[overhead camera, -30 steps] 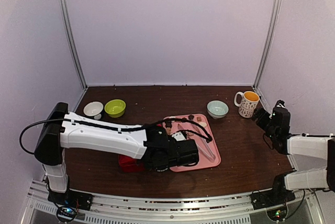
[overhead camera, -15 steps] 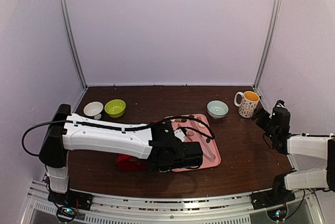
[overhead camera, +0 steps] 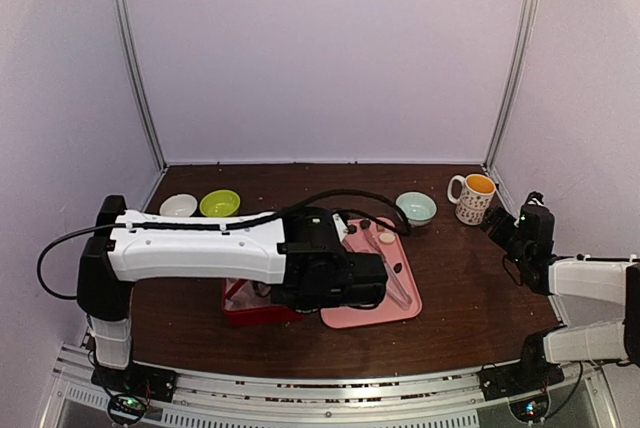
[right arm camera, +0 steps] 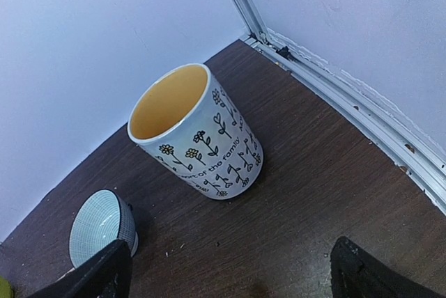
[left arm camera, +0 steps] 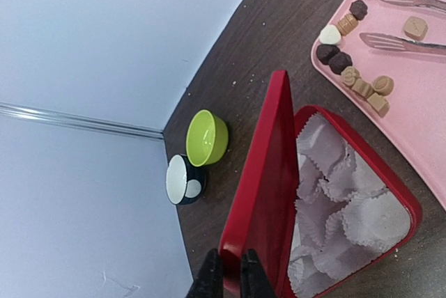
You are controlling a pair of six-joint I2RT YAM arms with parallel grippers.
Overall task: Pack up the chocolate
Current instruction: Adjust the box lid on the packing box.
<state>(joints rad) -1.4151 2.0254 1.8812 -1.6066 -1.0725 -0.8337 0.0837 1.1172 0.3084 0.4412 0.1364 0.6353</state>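
Observation:
Small chocolate pieces [left arm camera: 352, 79], light brown, dark and cream-white, lie on the pink tray [left arm camera: 418, 110] beside metal tongs [left arm camera: 397, 40]. My left gripper [left arm camera: 231, 278] is shut on the edge of the red box's lid [left arm camera: 268, 186], which stands raised on edge. The red box [left arm camera: 411, 204] beneath is open and shows white paper cups [left arm camera: 341, 207] inside. In the top view the left arm hides the gripper above the box [overhead camera: 245, 303], left of the tray [overhead camera: 365, 313]. My right gripper [right arm camera: 233, 273] stands open at the far right, holding nothing.
A flowered mug [right arm camera: 195, 134] with a yellow inside stands in front of the right gripper, a pale blue bowl [right arm camera: 101, 225] to its left. A green bowl [left arm camera: 206, 136] and a dark bowl with a white inside [left arm camera: 180, 179] sit at the back left.
The left gripper has shut on the red lid's edge and lifted it, opening the box; the left arm rose and shifted back. The right arm has not moved.

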